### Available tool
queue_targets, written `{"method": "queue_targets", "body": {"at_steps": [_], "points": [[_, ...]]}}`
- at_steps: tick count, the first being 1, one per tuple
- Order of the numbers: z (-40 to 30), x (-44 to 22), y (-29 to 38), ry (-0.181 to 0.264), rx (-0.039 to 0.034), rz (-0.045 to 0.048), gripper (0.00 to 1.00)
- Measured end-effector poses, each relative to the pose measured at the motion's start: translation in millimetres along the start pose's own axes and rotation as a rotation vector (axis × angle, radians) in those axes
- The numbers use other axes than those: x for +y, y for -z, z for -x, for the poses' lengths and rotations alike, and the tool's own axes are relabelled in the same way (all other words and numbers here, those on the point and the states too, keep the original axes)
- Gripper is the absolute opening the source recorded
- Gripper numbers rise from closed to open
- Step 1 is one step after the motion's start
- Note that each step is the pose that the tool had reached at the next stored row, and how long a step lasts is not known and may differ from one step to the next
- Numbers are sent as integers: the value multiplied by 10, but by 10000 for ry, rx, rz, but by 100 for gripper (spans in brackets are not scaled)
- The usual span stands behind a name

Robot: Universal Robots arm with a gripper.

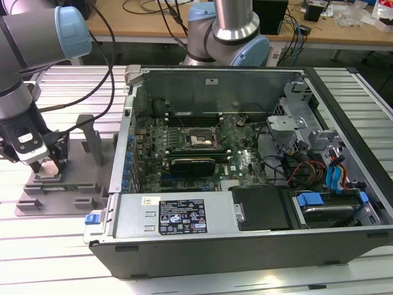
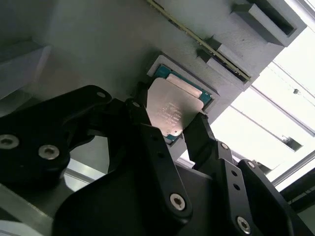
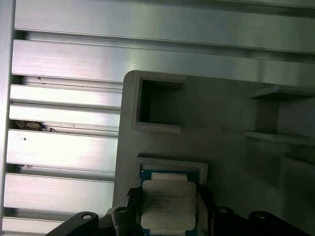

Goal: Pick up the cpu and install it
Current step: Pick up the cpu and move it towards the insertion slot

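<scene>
The cpu [image 2: 170,105], a flat square chip with a shiny silver top and a thin green rim, lies in a square recess of a grey holder block [image 2: 98,44]. In both wrist views my gripper [image 2: 170,123] has one black finger [image 2: 140,115] at each of two opposite sides of the cpu [image 3: 168,199], not yet shut on it. In the exterior view the gripper [image 1: 48,165] is low over the holder [image 1: 61,184] at that view's left, outside the open computer case. The dark socket [image 1: 201,141] with its metal frame sits on the motherboard inside the case.
The open computer case [image 1: 245,239] takes up the middle and the exterior view's right, with a power supply, drive cage and cables inside. The holder block has raised posts [image 1: 92,138] and another square pocket [image 3: 157,103]. A second arm's base [image 1: 227,31] stands behind the case.
</scene>
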State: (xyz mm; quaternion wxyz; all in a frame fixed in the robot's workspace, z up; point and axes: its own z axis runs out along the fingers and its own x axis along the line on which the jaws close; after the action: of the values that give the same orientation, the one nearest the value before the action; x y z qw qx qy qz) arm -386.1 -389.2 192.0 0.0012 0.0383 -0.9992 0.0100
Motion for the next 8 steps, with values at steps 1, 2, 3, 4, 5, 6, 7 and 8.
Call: {"method": "queue_targets", "body": {"at_steps": [1, 2, 3, 4, 5, 6, 7, 8], "points": [[0, 0, 0, -18, 0, 0, 54], [0, 0, 0, -22, 0, 0, 54], [0, 0, 0, -24, 0, 0, 54], [0, 0, 0, -26, 0, 0, 54], [1, 0, -2, -29, -3, 1, 55], [1, 0, -2, -30, -3, 1, 55], [1, 0, -1, -32, -2, 0, 55], [1, 0, -1, -33, -2, 1, 62]]}}
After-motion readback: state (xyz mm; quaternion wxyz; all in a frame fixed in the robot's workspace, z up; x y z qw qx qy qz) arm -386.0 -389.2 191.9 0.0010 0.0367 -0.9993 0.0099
